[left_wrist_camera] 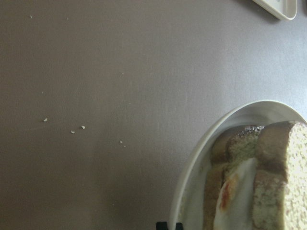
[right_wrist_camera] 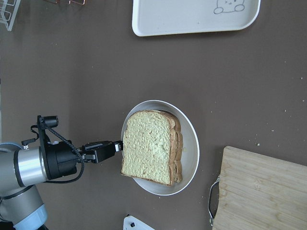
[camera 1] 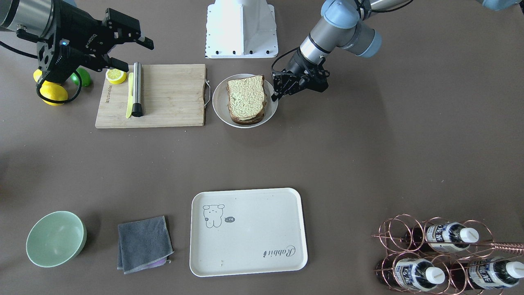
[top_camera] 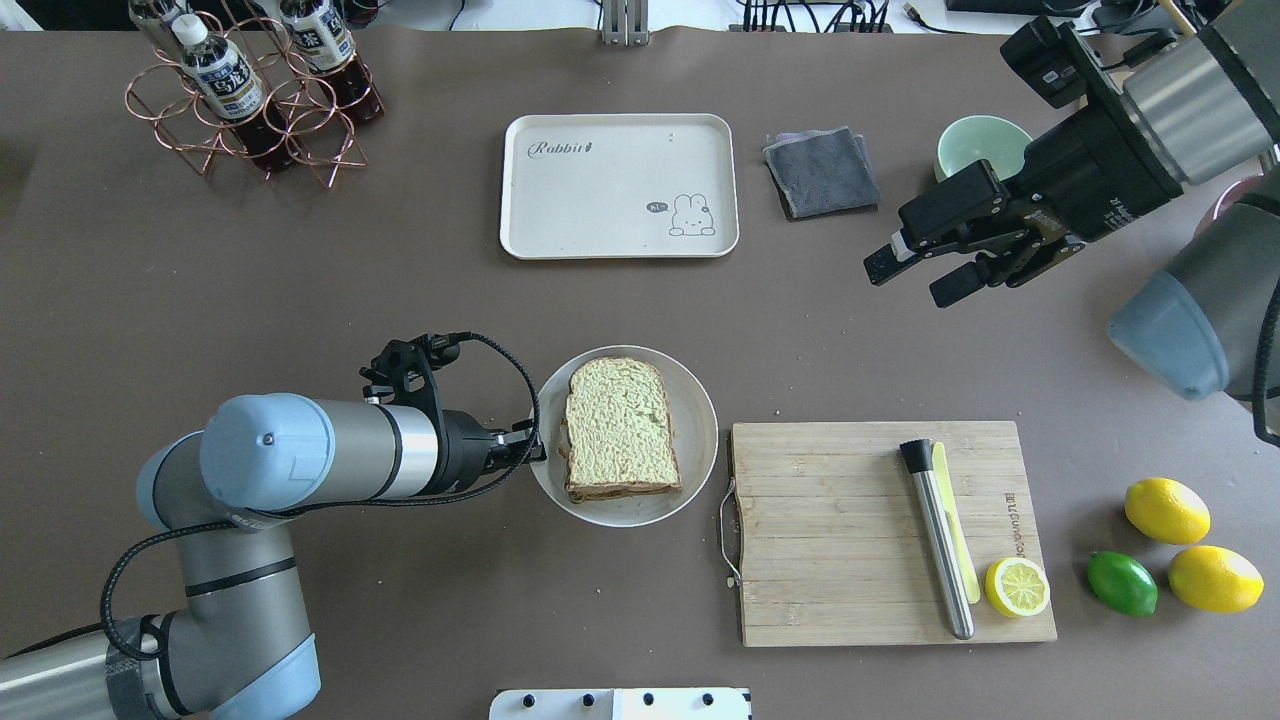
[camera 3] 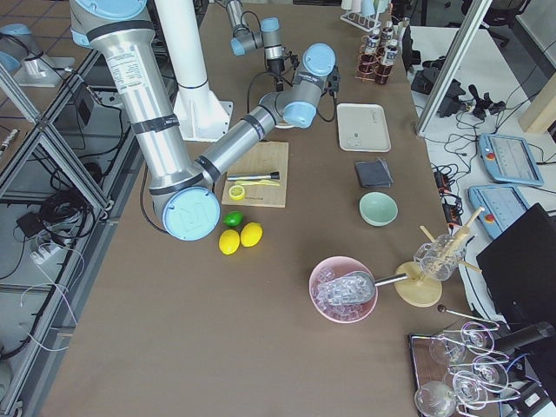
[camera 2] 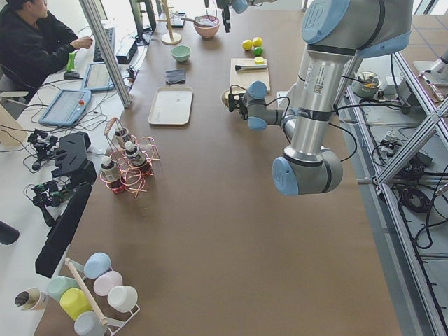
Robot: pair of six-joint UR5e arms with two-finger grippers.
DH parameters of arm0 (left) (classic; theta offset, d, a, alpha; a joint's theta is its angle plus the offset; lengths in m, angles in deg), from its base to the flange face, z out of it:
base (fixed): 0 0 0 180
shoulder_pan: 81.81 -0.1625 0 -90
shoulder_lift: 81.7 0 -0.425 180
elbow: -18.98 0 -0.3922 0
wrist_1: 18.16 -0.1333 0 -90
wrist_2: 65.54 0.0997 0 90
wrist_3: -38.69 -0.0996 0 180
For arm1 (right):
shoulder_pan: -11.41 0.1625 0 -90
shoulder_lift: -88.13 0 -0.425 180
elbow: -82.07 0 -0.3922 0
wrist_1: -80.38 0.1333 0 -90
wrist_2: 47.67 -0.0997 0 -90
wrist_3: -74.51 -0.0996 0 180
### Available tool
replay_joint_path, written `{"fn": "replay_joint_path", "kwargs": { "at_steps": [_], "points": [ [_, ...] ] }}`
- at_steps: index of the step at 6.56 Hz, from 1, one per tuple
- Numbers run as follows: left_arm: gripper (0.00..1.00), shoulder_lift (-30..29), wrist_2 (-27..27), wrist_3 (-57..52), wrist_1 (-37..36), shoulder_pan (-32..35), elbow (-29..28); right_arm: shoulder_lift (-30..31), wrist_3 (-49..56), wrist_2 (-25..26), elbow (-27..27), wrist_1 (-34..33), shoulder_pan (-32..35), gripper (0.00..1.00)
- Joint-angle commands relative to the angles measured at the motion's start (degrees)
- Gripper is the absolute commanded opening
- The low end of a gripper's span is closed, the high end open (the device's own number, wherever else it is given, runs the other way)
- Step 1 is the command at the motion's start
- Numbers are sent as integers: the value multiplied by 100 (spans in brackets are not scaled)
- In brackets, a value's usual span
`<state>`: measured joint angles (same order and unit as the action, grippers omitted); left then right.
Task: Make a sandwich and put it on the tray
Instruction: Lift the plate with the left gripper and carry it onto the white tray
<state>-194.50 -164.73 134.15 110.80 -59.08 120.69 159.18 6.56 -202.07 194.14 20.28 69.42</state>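
Observation:
The sandwich [top_camera: 620, 425] lies on a round white plate [top_camera: 700, 440], top slice up; in the left wrist view the white egg shows between the slices of the sandwich [left_wrist_camera: 268, 177]. My left gripper [top_camera: 535, 452] is shut, low, with its tips at the plate's left rim [left_wrist_camera: 192, 182]; I cannot tell whether they touch it. The cream tray [top_camera: 600, 200] with the rabbit drawing lies bare farther across the table. My right gripper [top_camera: 915, 280] hangs open and high over the table's right side, holding nothing.
A wooden cutting board [top_camera: 860, 530] right of the plate carries a metal-handled tool [top_camera: 938, 540], a yellow knife and a lemon half [top_camera: 1017, 587]. Two lemons and a lime [top_camera: 1122, 583] lie beyond it. A grey cloth [top_camera: 820, 172], a green bowl [top_camera: 975, 145] and a bottle rack [top_camera: 250, 95] stand along the far side.

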Motion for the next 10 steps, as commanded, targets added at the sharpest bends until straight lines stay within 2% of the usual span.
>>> {"fn": "replay_joint_path", "kwargs": {
  "at_steps": [1,2,4,6,8,10],
  "points": [
    [0,-400,-118,306,-661,249,7,40,-34,531,17,120,25,100],
    [0,-401,-240,367,-670,398,-1,49,-191,725,25,217,78,100],
    [0,-409,-250,456,-679,644,-54,49,-840,1462,8,857,96,100],
    [0,-531,-250,464,-679,794,-220,76,-852,1990,17,877,140,100],
    [0,-865,-250,473,-670,943,-649,111,-852,2273,-10,868,140,100],
    [0,-1356,-259,526,-635,1215,-1377,111,-852,2301,-27,868,140,100]
  ]
}}
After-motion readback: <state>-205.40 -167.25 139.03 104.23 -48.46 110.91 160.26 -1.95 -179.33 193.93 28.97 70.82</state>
